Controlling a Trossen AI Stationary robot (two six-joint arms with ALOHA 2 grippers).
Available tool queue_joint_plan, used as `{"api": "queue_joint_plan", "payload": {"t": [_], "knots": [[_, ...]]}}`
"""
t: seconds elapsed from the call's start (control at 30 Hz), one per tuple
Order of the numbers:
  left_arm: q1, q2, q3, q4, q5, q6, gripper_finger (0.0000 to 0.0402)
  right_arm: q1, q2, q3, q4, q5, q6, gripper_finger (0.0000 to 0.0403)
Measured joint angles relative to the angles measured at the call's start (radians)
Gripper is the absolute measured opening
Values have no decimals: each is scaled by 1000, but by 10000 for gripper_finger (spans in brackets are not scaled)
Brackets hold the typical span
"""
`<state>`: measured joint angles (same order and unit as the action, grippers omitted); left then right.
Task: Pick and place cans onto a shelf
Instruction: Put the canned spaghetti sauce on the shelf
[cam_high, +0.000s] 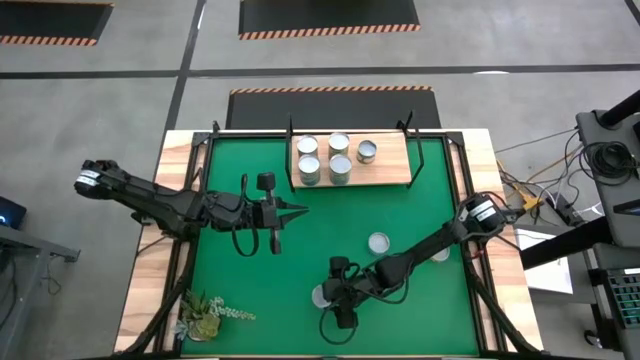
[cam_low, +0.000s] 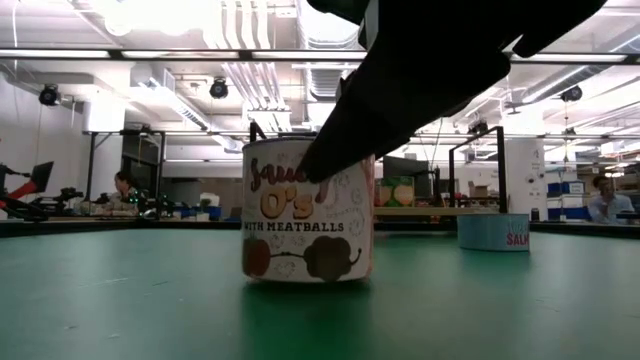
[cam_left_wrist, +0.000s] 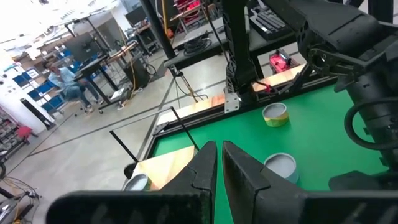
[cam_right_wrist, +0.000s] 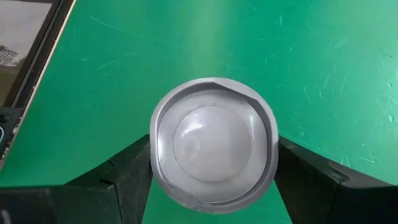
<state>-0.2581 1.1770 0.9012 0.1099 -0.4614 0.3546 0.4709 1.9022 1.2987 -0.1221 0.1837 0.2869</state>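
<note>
My right gripper (cam_high: 326, 297) is down at the near middle of the green table, around a can (cam_right_wrist: 213, 148) with a silver top and a white "Meatballs" label (cam_low: 308, 215). My left gripper (cam_high: 298, 212) hovers shut and empty left of centre, pointing toward the table's right. The shelf (cam_high: 395, 172), a light wood board with black posts, stands at the far middle with several cans (cam_high: 338, 168) upright on it. A blue can (cam_high: 378, 243) stands on the table right of centre, and another can (cam_high: 441, 255) is partly hidden by my right arm. My right gripper has the can between its two fingers, one finger (cam_right_wrist: 127, 174) on each of two opposite sides of the wall (cam_right_wrist: 155, 163) near the top rim. The fingers come in at a slant, about halfway between straight down and level. The can stands upright with its bottom (cam_low: 308, 276) on the green table.
A green plant sprig (cam_high: 205, 315) lies at the near left corner. The wooden table rim (cam_high: 145, 270) and black frame bars run along both sides. In the low view the blue can (cam_low: 492, 231) stands to the right of the held one. People sit in the room behind.
</note>
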Motion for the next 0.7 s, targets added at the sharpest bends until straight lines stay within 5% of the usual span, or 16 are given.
{"api": "queue_joint_plan", "payload": {"t": [0.27,0.53,0.7], "knots": [[0,0,0,-1,0,-54,8,-14,-64,20,-153,-8,-88,274],[-31,0,0,-41,22,-263,8,-44,-298,10,-485,76,-211,272],[-61,2,0,-111,30,-417,8,-102,-476,-57,-541,83,-258,275]]}}
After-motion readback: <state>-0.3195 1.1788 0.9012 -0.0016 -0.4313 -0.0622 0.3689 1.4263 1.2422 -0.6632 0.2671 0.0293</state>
